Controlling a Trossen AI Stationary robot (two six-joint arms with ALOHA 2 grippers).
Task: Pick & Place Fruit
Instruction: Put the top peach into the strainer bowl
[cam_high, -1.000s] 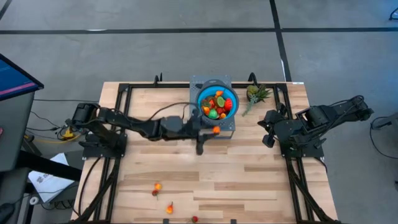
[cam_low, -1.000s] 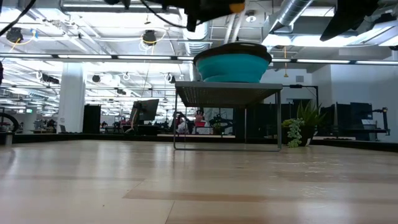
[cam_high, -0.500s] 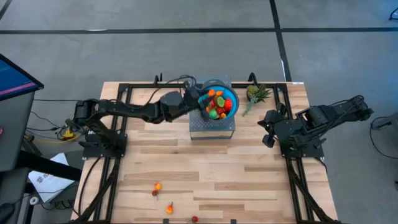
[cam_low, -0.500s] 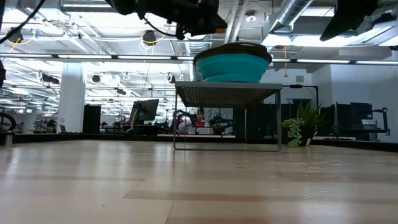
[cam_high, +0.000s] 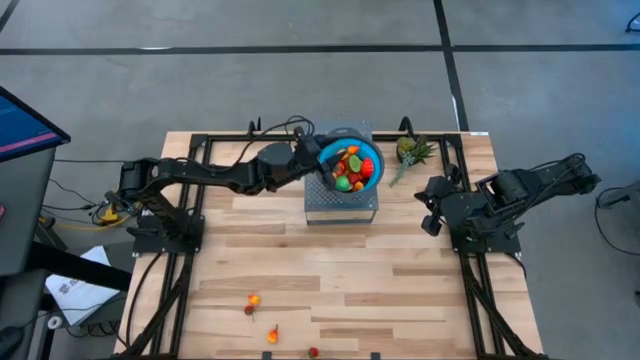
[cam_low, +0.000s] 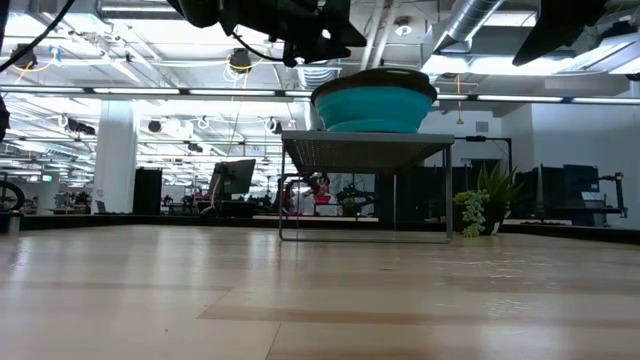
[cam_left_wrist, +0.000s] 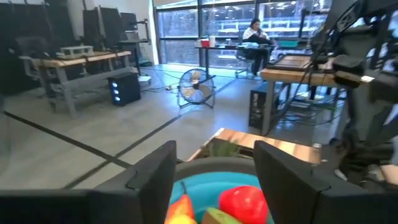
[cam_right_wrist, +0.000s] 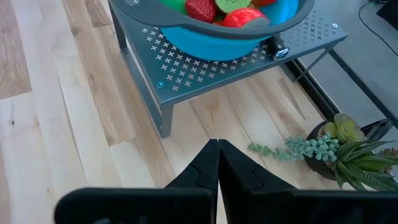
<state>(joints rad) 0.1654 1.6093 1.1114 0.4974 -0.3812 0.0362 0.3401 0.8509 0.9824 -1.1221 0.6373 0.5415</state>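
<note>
right gripper (cam_right_wrist: 217, 163) closed | bowl (cam_right_wrist: 217, 38) of fruit (cam_right_wrist: 200, 9) (on perforated stand (cam_right_wrist: 180, 71))

A blue bowl (cam_high: 368, 172) sits on a perforated grey stand (cam_high: 340, 205) beside a potted plant (cam_high: 410, 152).

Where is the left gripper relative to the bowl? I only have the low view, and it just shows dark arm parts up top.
Observer: The left gripper hangs over the blue bowl's left rim, seen from above.
Operator: Is it holding fruit?
Observer: Its wrist view shows open fingers with nothing between them, above the fruit in the bowl.
Operator: Any fruit left on the table?
Observer: Yes, a few loose fruits lie near the front edge, left of centre.
Operator: And the right arm?
Observer: The right gripper is shut, parked right of the metal stand.
</note>
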